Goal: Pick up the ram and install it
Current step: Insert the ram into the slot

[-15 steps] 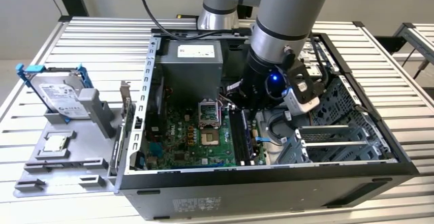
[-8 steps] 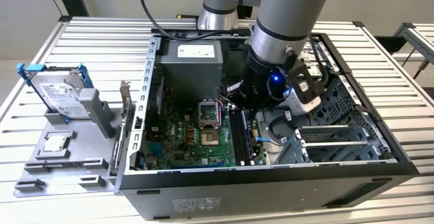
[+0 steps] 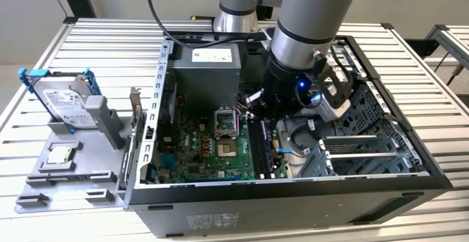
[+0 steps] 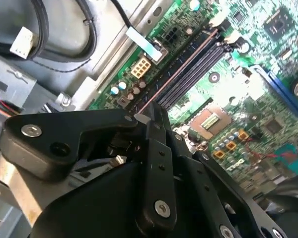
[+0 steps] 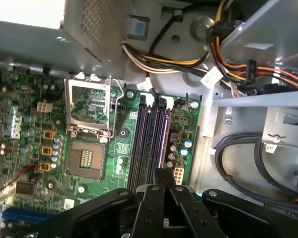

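Starting at the exterior view's left, we see the hard drive (image 3: 67, 106) in its blue bracket on the grey tray (image 3: 73, 170), the processor chip (image 3: 59, 154) lying below it. Moving right, we're inside the open computer case (image 3: 293, 203), over the green motherboard (image 3: 197, 148). The gripper (image 5: 164, 174) has its fingers pinched narrow on the ram (image 3: 265, 150), seated along the memory slots (image 5: 151, 144).
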Available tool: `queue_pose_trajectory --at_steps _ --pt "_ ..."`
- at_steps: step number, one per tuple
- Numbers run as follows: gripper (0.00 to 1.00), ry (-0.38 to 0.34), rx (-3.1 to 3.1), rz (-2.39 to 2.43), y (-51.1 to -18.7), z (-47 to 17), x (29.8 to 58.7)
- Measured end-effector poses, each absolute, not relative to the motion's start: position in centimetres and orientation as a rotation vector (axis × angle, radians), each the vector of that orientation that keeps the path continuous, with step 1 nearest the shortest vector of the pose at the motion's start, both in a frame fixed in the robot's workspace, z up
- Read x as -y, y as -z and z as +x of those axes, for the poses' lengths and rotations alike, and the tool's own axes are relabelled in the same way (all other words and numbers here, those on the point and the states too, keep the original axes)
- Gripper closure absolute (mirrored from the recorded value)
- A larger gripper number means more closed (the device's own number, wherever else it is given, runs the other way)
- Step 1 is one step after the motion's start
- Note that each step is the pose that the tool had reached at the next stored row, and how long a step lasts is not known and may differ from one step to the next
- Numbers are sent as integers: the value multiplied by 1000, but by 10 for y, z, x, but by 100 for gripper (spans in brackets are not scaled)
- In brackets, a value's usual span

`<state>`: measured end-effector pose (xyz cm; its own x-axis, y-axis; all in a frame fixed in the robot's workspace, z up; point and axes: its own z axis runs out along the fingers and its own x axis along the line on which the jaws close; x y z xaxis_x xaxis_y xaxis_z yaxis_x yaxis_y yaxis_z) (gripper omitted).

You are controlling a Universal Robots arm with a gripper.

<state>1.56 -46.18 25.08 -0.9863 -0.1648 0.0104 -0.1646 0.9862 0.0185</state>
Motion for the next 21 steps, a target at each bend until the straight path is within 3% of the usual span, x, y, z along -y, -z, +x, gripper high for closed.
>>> queue_pose_trajectory --at_steps 21 --pt "100 26 3095 460 -251 16 462"
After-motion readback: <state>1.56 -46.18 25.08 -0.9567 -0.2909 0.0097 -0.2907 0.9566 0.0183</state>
